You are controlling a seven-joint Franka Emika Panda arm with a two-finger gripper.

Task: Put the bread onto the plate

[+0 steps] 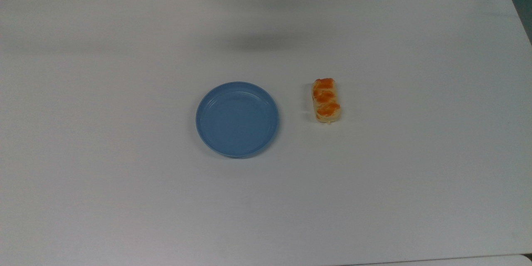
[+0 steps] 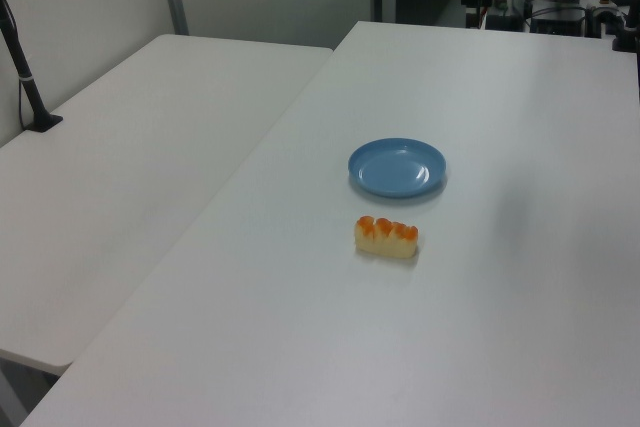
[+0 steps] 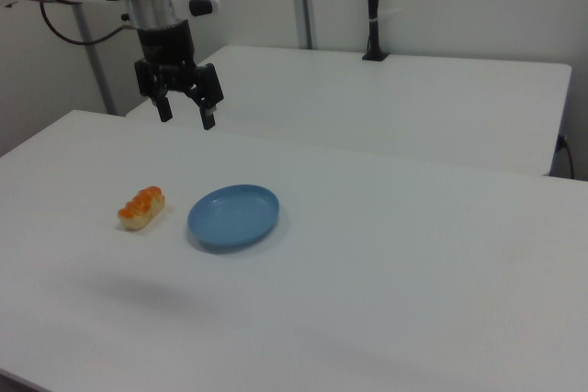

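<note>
The bread (image 1: 326,100) lies flat on the white table (image 1: 124,195) right of centre in the top view, near the light-blue plate (image 1: 237,119) at centre but apart from it, with bare tabletop between them. In the right view the order is reversed (bread at centre left, plate just right of it). The gripper (image 3: 186,117) hangs in the upper left of the right view, above the table, its two fingers spread and holding nothing.
</note>
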